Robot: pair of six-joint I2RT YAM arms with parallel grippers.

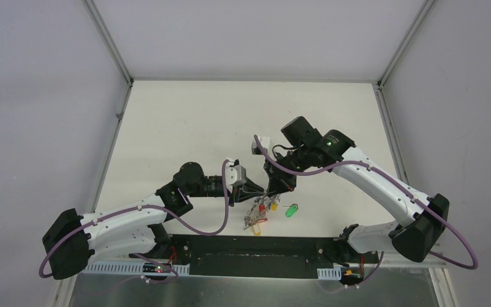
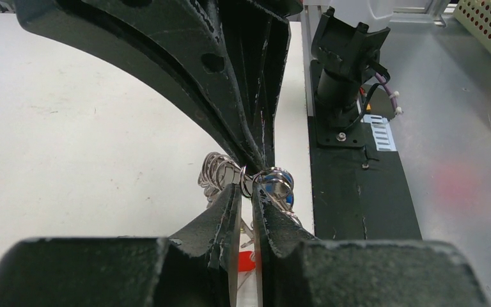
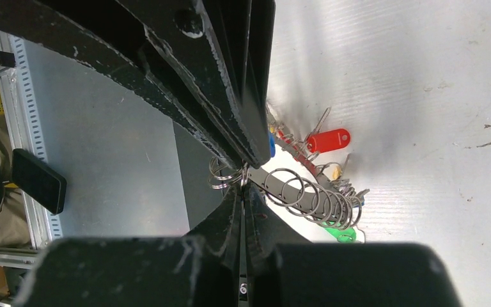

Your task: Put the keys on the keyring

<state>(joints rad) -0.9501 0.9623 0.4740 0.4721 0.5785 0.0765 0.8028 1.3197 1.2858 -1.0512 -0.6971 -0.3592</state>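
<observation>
Now: both arms meet tip to tip well above the near middle of the table [image 1: 185, 128].
Keyring: the keyring [image 3: 307, 199] is a coil of silvery loops at the two sets of tips. It seems raised well up, since its shadow falls beside it. Tagged keys dangle under it, a red tag [image 3: 328, 139] among them.
Right gripper: the right gripper [image 3: 243, 187] has its jaws pressed together, pinching a loop at one end of the coil.
Left gripper: the left gripper [image 2: 246, 192] has its jaws drawn almost together, with a thin slit between them and ring wire at the tips. I cannot tell whether they grip it.
Blue key: the blue key [image 3: 271, 144] shows only as a sliver of blue right at the meeting tips. I cannot tell whether it is threaded.
Green key: the green key [image 1: 291, 210] lies flat on the table just right of the bunch, apart from it and, by my reading, not threaded.
Step in hand: probably taking a second hold on the ring beside the first, so a loop can be parted.
Doing it well: pinch a single wire rather than several loops. Keep the right hold steady and still, place the left tips close beside it, and pull gently apart along the coil.
Risk: thin, springy wire may slip out sideways, and the dangling keys may swing.
</observation>
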